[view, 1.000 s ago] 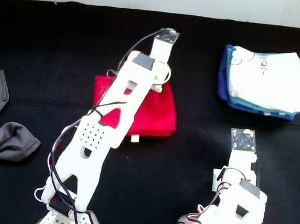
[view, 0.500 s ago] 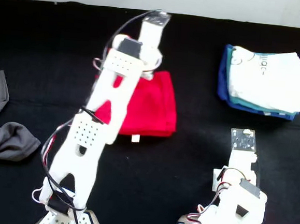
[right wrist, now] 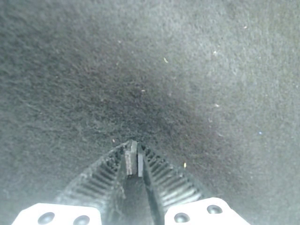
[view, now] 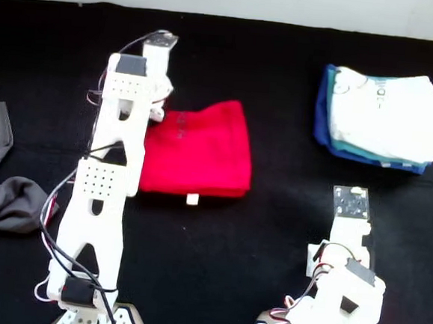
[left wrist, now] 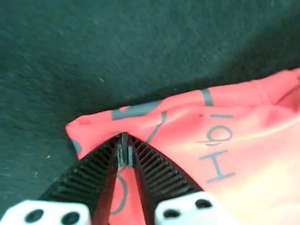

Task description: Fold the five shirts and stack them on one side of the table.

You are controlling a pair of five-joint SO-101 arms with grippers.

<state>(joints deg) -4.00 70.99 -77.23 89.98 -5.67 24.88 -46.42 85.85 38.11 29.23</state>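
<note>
Near three stacked shirts (view: 385, 119), left fingers (left wrist: 101, 164) closed, empty, over one red shirt (view: 202, 150); right fingers (right wrist: 105, 171) closed, empty.

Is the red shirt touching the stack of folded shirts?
Apart. The high view shows bare black table between the red shirt and the stack of folded shirts.

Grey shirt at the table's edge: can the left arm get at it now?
Probably yes. Nothing lies between the grey shirt and the left gripper, and that gripper seems shut on nothing, over a corner of the red shirt.
</note>
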